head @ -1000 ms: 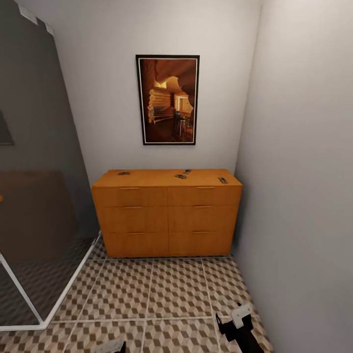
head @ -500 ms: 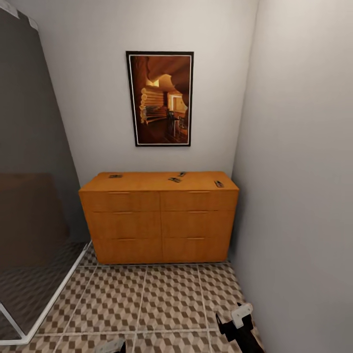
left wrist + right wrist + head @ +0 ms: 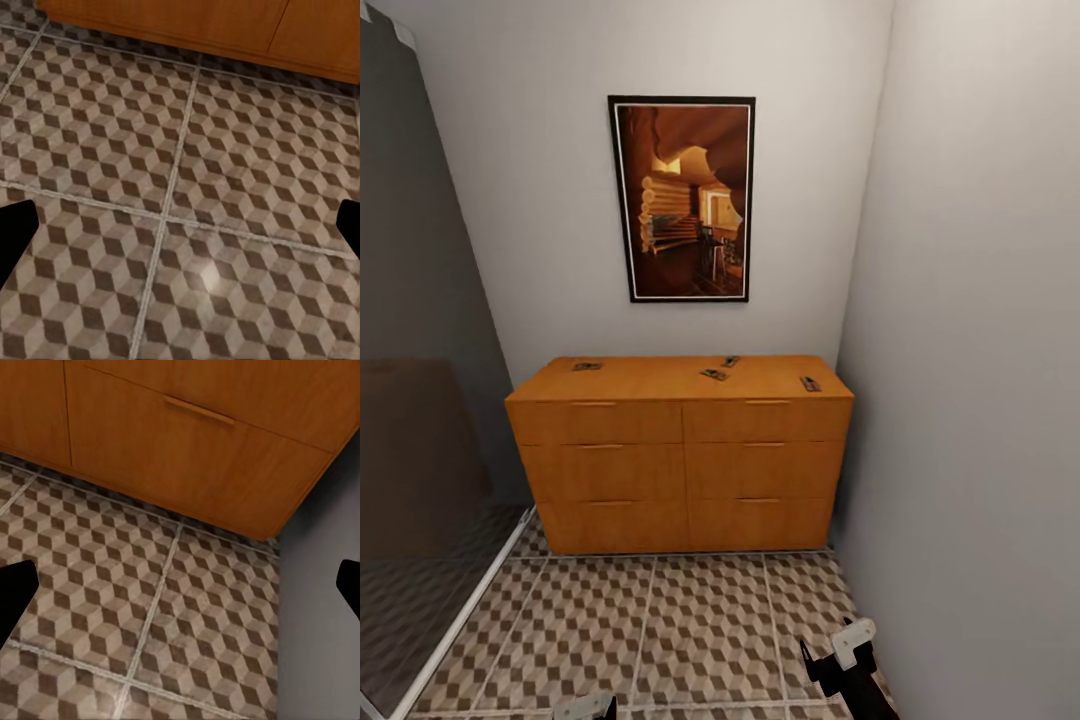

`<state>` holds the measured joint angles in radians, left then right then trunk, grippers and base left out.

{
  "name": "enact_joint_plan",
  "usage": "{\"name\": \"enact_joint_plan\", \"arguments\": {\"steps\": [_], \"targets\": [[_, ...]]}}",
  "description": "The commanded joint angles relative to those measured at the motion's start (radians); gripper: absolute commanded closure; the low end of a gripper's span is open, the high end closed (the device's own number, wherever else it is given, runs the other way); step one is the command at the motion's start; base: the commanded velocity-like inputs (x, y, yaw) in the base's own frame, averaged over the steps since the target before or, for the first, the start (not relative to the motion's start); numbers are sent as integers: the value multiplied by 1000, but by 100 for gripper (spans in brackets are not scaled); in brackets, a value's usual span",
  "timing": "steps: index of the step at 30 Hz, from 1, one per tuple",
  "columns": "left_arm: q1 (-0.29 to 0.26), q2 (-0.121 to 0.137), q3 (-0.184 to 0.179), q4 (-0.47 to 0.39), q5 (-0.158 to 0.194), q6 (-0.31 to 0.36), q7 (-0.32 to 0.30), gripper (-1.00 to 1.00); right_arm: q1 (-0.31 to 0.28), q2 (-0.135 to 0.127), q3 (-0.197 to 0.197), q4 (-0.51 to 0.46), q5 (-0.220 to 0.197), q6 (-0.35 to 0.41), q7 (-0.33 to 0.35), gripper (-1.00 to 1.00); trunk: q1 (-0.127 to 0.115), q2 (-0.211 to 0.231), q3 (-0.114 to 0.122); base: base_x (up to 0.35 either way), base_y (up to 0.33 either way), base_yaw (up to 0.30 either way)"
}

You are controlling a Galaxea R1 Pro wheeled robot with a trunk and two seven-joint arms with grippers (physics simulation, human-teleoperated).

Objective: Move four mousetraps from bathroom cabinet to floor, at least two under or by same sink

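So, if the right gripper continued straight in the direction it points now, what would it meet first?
Probably the bathroom floor: the right gripper, fingers wide apart, aims down at the tiles just short of the cabinet. Depth is unclear, so the cabinet's base could come first.

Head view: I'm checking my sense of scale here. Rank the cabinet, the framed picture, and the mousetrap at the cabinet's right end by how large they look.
1. The cabinet, widest by far.
2. The framed picture, clearly smaller.
3. The mousetrap, tiny on the cabinet top.
All three sit at about the same distance by the far wall, so nearness hardly skews this ranking.
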<state>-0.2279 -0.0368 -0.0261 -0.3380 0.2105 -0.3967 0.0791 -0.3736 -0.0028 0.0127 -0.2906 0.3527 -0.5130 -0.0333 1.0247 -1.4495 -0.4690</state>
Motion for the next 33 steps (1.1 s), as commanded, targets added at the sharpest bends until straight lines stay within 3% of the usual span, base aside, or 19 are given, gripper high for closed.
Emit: {"name": "enact_joint_plan", "arguments": {"steps": [1, 14, 33], "targets": [[-1, 0, -3, 0, 4, -3, 4, -100, -1, 0, 1, 1, 5, -2, -3, -100, 0, 0, -1, 211, -1, 0], [-1, 0, -3, 0, 4, -3, 4, -100, -1, 0, 1, 1, 5, -2, -3, -100, 0, 0, -1, 193, 0, 0], [-1, -6, -3, 0, 4, -4, 4, -100, -1, 0, 1, 7, 6, -2, -3, -100, 0, 0, -1, 16, 0, 0]]}}
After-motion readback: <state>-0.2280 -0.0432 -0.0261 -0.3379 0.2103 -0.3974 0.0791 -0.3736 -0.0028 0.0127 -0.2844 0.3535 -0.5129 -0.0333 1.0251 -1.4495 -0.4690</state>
